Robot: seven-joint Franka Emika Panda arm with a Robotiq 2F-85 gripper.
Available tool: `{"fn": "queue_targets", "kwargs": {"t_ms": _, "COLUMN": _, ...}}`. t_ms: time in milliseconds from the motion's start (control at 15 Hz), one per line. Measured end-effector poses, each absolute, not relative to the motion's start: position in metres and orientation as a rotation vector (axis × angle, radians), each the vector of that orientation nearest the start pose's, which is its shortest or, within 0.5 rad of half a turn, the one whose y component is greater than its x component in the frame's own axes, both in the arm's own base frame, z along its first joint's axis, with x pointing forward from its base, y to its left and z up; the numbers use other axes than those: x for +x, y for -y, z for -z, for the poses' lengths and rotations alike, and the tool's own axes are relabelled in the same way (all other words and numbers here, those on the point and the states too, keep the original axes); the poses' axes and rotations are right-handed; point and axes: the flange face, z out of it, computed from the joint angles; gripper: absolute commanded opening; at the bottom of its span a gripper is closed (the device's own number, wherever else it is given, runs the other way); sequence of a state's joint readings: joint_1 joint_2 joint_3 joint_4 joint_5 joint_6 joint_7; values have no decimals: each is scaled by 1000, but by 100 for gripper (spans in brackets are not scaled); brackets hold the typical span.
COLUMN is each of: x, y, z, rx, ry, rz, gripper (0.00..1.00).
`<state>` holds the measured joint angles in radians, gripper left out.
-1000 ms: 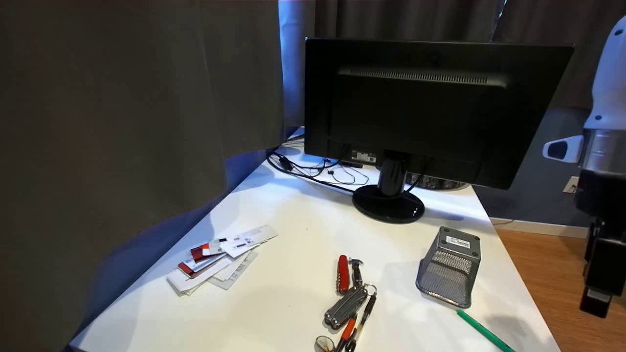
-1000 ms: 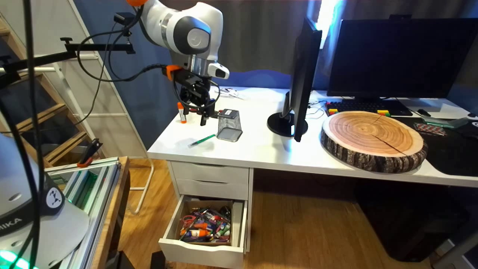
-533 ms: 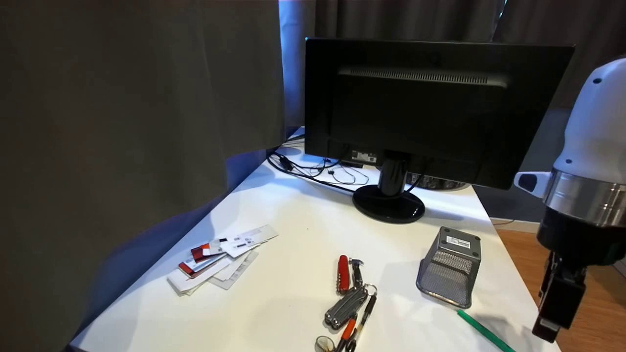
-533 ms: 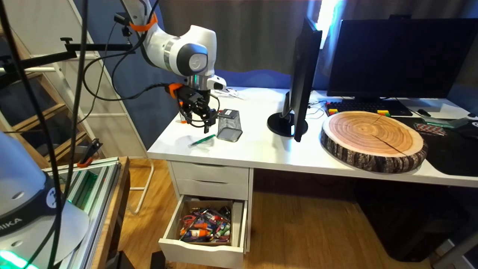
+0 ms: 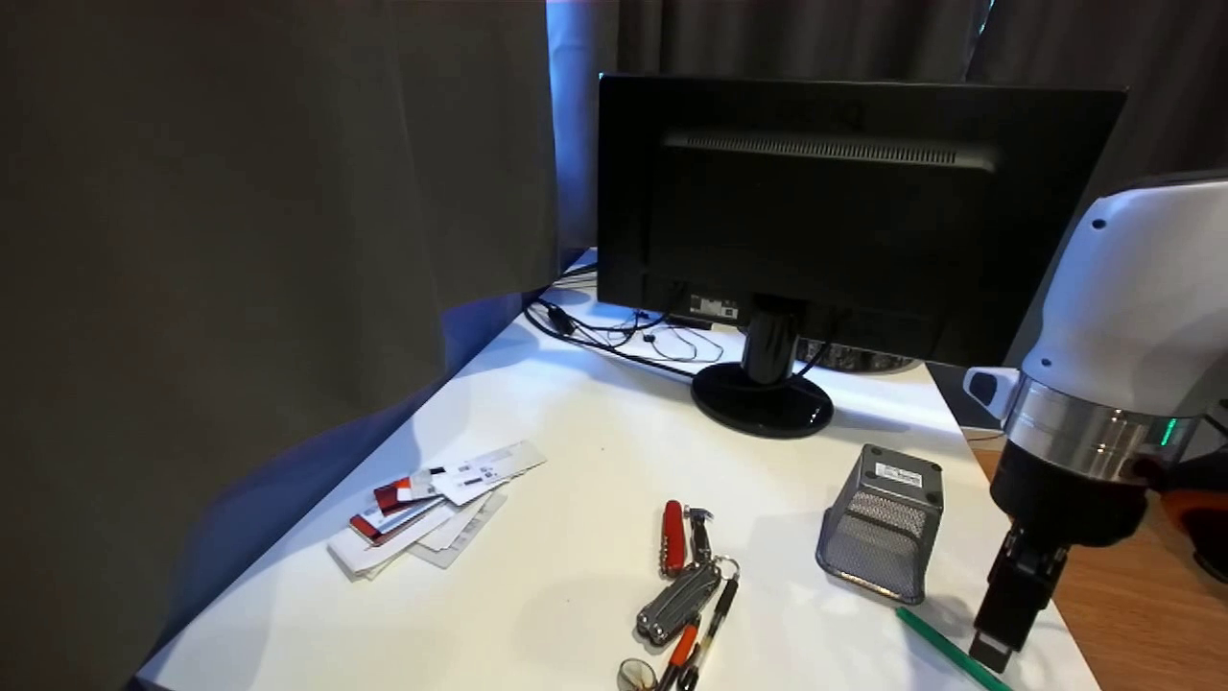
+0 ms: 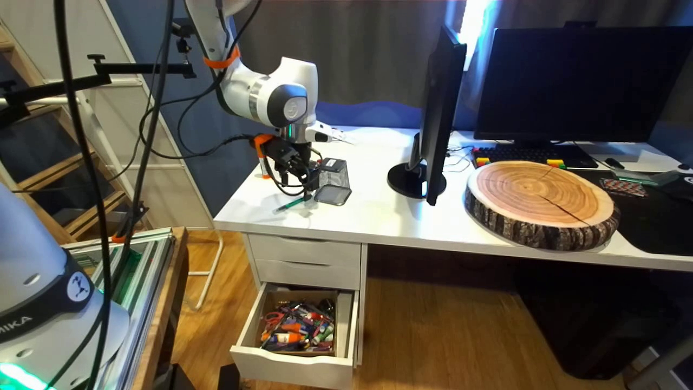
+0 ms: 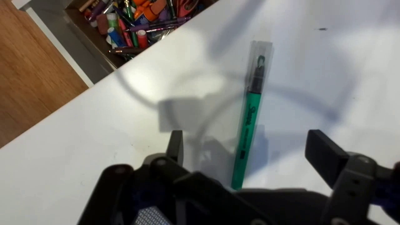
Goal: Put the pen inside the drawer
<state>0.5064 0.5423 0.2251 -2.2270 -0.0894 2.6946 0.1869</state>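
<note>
The green pen [image 7: 247,125] lies on the white table and shows in both exterior views [image 5: 940,645] [image 6: 291,204]. In the wrist view its clear-capped end points up the picture and its plain end reaches the gripper's dark body. My gripper [image 7: 245,137] is open and empty; its two fingers stand wide apart on either side of the pen, not touching it. In both exterior views the gripper [image 5: 993,648] [image 6: 309,190] is low over the pen. The lowest drawer [image 6: 295,364] is pulled open below the table; its side wall shows in the wrist view [image 7: 59,43].
A grey mesh box [image 5: 878,537] [image 6: 333,194] lies close beside the pen and gripper. Red-and-black tools [image 5: 679,600] and cards [image 5: 432,509] lie farther off. A monitor [image 5: 825,230] stands on the table. A cardboard box [image 6: 303,353] full of pens sits in the drawer.
The arm has moved down and, in both exterior views, toward the pen; the gripper is now low over it. The pen, mesh box and drawer have not moved.
</note>
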Motion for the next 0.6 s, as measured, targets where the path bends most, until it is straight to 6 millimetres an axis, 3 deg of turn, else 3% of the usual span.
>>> {"fn": "queue_targets", "kwargs": {"t_ms": 133, "x": 394, "y": -366, "z": -122, "rx": -2979, "ry": 882, "rz": -126, "gripper": 100}}
{"fn": "queue_targets", "kwargs": {"t_ms": 200, "x": 396, "y": -367, "z": -120, "rx": -2986, "ry": 869, "rz": -125, "gripper": 94}}
{"fn": "queue_targets", "kwargs": {"t_ms": 267, "x": 398, "y": -368, "z": -117, "rx": -2991, "ry": 859, "rz": -126, "gripper": 76}}
{"fn": "queue_targets", "kwargs": {"t_ms": 400, "x": 400, "y": -370, "z": -113, "rx": -2997, "ry": 844, "rz": -128, "gripper": 69}}
{"fn": "queue_targets", "kwargs": {"t_ms": 600, "x": 402, "y": -370, "z": -106, "rx": -3001, "ry": 835, "rz": -137, "gripper": 48}}
